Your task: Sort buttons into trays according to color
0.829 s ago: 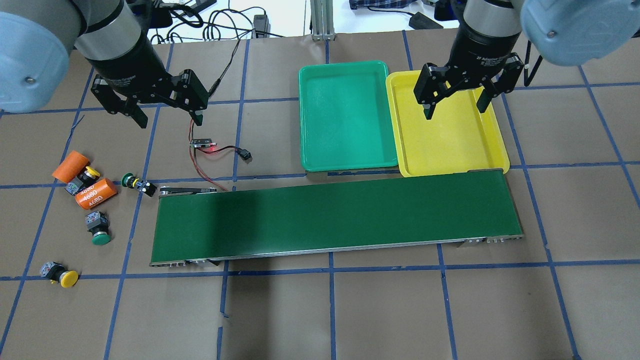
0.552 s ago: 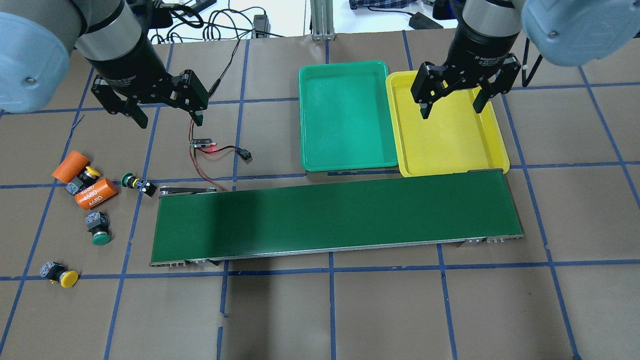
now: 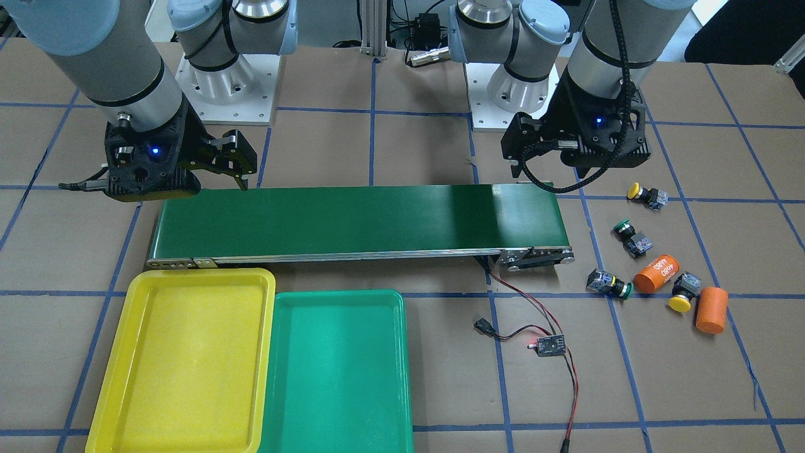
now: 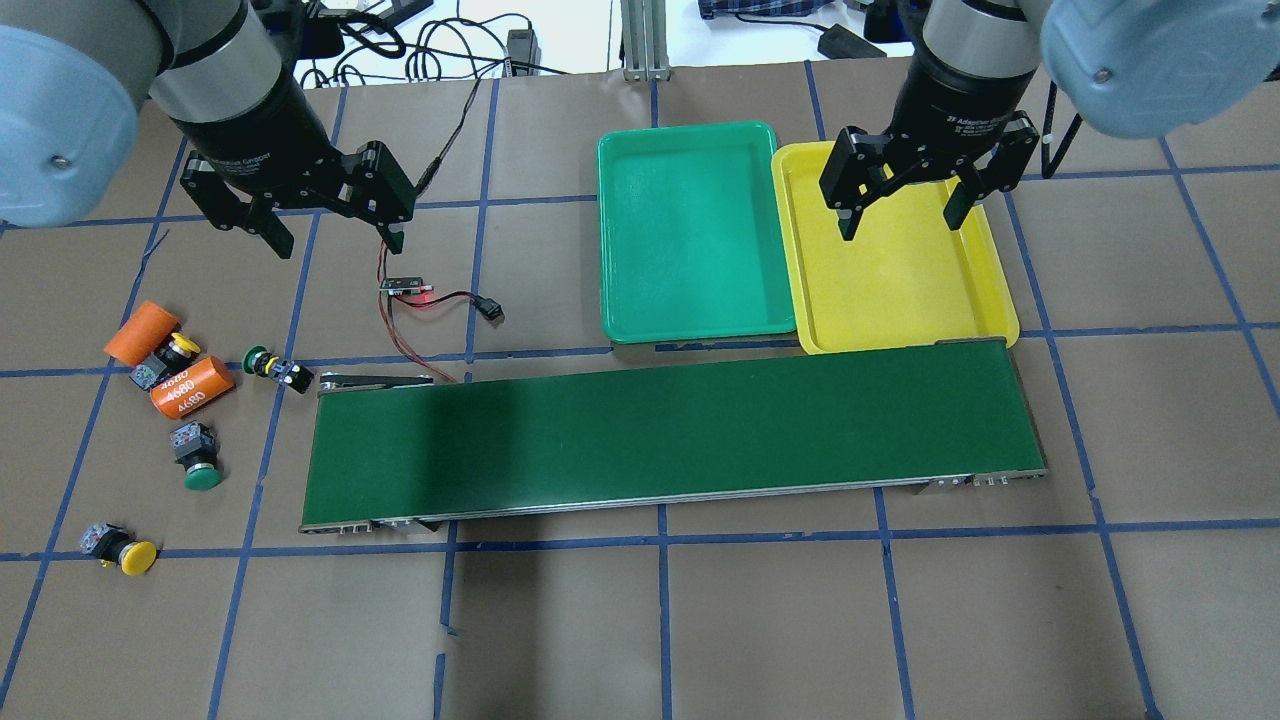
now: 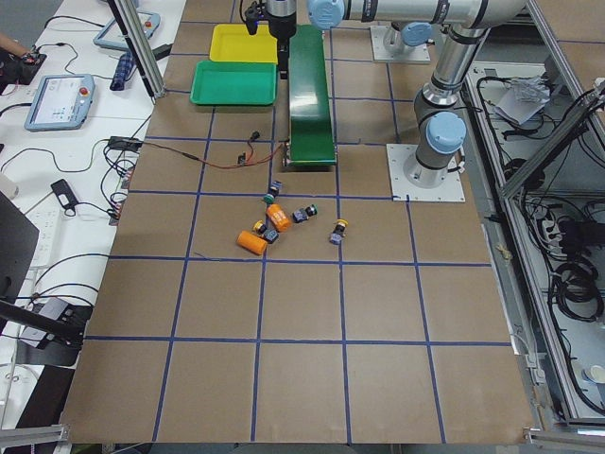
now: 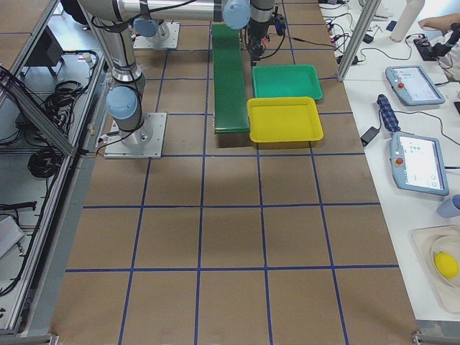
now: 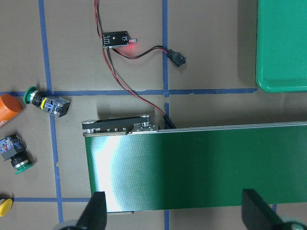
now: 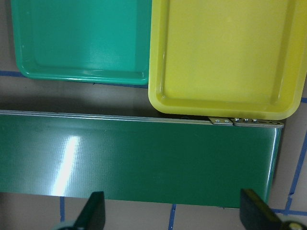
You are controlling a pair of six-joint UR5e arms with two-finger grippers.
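Both hands hang over the brown paper-covered worktop (image 4: 780, 620), fingers spread wide, holding nothing. To the left of the left hand (image 4: 338, 240) lie four small push-button switches on their sides: two yellow-capped buttons (image 4: 125, 549) and two green-capped buttons (image 4: 197, 460), mixed with two plain orange cylinders (image 4: 192, 387). Below the right hand (image 4: 900, 222) runs the long dark-green conveyor belt (image 4: 670, 430). Just beyond it sit the shallow yellow plastic tray (image 4: 900, 300) and, touching its left rim, the shallow green plastic tray (image 4: 690, 250).
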